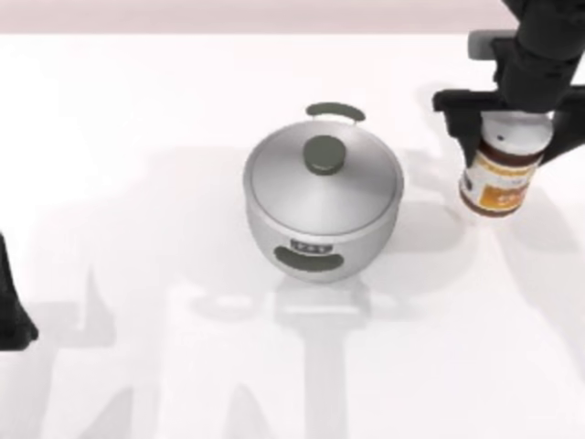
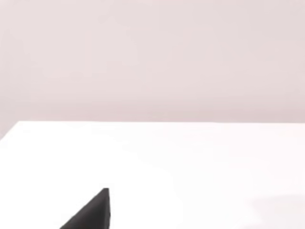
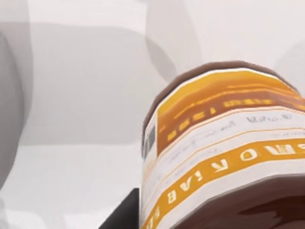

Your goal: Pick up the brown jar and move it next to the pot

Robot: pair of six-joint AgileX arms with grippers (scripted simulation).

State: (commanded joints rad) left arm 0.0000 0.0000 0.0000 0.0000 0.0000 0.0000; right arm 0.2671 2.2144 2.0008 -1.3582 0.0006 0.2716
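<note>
The brown jar (image 1: 501, 174), with a white lid and an orange-and-white label, hangs slightly tilted at the table's far right. My right gripper (image 1: 514, 135) is shut on its upper part, with a dark finger on each side of the lid. In the right wrist view the jar (image 3: 224, 143) fills the lower right part of the picture, and one dark finger (image 3: 121, 212) presses against its label. The pot (image 1: 322, 201), silver with a domed lid and a dark grey knob, stands at the table's middle, about a jar's width to the left of the jar. My left arm (image 1: 11, 311) is parked at the left edge.
The white table (image 1: 137, 137) stretches around the pot. The pot's dark handles (image 1: 335, 112) stick out at its far and near sides. Grey shadows of the arms fall on the table's front part. The left wrist view shows bare table, a pale wall and a dark finger tip of my left gripper.
</note>
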